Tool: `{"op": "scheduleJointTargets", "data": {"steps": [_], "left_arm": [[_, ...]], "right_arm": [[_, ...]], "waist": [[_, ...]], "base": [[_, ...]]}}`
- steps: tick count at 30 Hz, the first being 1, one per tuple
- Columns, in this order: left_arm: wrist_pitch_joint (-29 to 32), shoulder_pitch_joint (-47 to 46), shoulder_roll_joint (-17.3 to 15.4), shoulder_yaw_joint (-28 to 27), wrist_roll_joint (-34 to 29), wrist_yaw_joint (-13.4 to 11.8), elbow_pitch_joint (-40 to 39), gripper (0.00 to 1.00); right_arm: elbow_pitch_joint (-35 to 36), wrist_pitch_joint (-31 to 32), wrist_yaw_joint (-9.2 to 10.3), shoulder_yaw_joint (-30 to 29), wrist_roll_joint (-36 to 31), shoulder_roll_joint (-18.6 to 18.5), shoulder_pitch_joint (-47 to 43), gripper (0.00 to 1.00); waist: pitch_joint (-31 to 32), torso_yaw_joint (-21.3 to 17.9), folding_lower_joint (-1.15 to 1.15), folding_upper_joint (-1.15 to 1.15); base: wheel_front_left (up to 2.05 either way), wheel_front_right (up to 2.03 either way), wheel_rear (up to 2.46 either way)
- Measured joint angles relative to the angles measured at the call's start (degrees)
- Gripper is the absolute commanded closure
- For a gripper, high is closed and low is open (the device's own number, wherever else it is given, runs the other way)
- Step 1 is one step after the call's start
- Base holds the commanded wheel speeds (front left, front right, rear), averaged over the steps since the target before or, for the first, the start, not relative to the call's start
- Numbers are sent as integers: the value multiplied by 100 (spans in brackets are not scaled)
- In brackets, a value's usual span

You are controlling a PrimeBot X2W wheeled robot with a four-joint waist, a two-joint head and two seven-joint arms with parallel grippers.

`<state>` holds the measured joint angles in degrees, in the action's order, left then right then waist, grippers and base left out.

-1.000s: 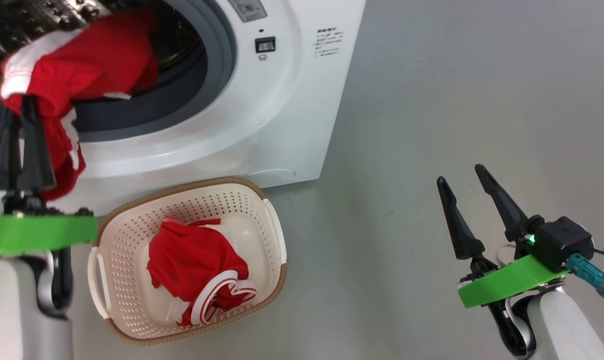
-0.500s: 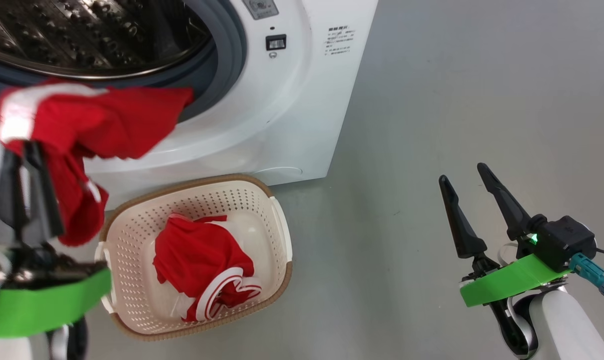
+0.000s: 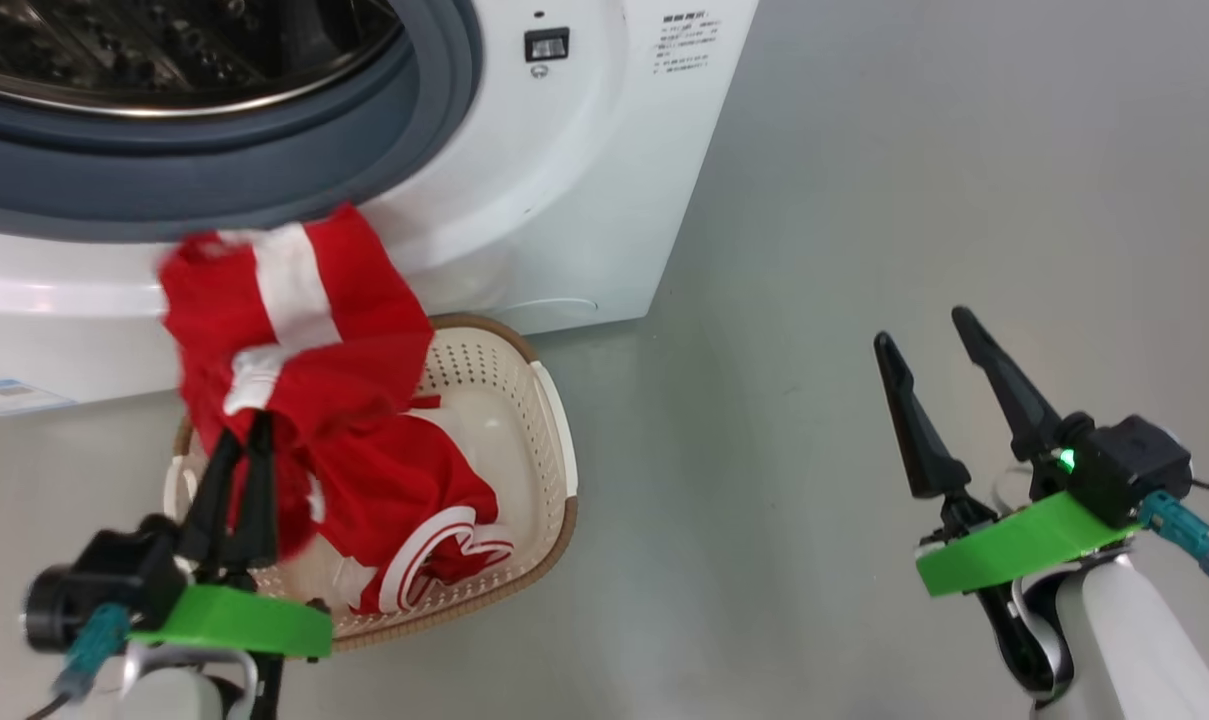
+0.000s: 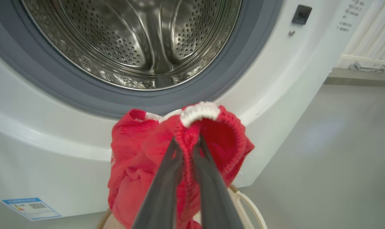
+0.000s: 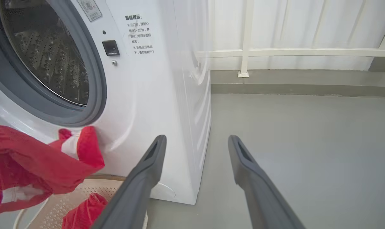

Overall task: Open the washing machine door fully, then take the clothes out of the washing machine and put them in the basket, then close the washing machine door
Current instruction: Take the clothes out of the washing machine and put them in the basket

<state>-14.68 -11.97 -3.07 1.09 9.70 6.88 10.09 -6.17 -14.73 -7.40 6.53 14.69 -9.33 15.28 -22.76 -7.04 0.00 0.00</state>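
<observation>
The white washing machine (image 3: 564, 200) stands with its steel drum (image 4: 141, 41) exposed; the washing machine door is out of view. My left gripper (image 3: 249, 430) is shut on the waistband of a red garment with white stripes (image 3: 294, 320), one of the clothes. The garment hangs just over the left part of the cream basket (image 3: 554, 440) on the floor in front of the machine. A second red garment with white trim (image 3: 414, 500) lies in the basket. In the left wrist view the left gripper (image 4: 187, 140) pinches the bunched red fabric (image 4: 138, 159). My right gripper (image 3: 919, 328) stands open and holds nothing, off to the right above the floor.
Grey floor (image 3: 864, 180) stretches to the right of the machine. A white railing and curtain (image 5: 275, 51) stand behind it. A small blue label (image 4: 31, 208) sits low on the machine's front. The grey gasket (image 3: 264, 190) rings the drum mouth.
The left gripper pulled the red garment out of the drum, down and to the right until it hung over the basket. The right gripper stayed where it was, still open.
</observation>
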Motion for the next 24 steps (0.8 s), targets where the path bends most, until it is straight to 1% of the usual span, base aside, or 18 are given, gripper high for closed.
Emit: {"op": "scheduleJointTargets", "data": {"steps": [3,5,11,14,17,18,24], "left_arm": [[0,-176,-23,100,-33,3,335,100],[1,-386,-47,207,-67,41,708,100],[5,-905,-103,479,-113,42,1920,100],[5,-1185,-191,577,-107,42,2536,100],[5,-1432,-249,636,-93,42,3056,100],[5,-1596,-265,671,-83,42,3349,100],[5,-2082,-437,701,-83,43,4263,100]], "right_arm": [[13,0,0,1,0,7,92,0],[21,0,0,5,0,20,143,0],[24,0,0,25,0,60,216,0],[38,0,0,34,0,83,322,0],[65,0,0,36,0,110,383,0],[69,0,0,41,0,151,384,0],[71,0,0,175,0,218,565,0]], "waist": [[-65,-17,0,0],[-123,-36,0,0],[-300,-110,0,0],[-398,-162,0,0],[-504,-217,0,0],[-584,-253,0,0],[-834,-381,0,0]], "base": [[0,0,0],[0,0,0],[0,0,0],[0,0,0],[0,0,0],[0,0,0],[0,0,0]]}}
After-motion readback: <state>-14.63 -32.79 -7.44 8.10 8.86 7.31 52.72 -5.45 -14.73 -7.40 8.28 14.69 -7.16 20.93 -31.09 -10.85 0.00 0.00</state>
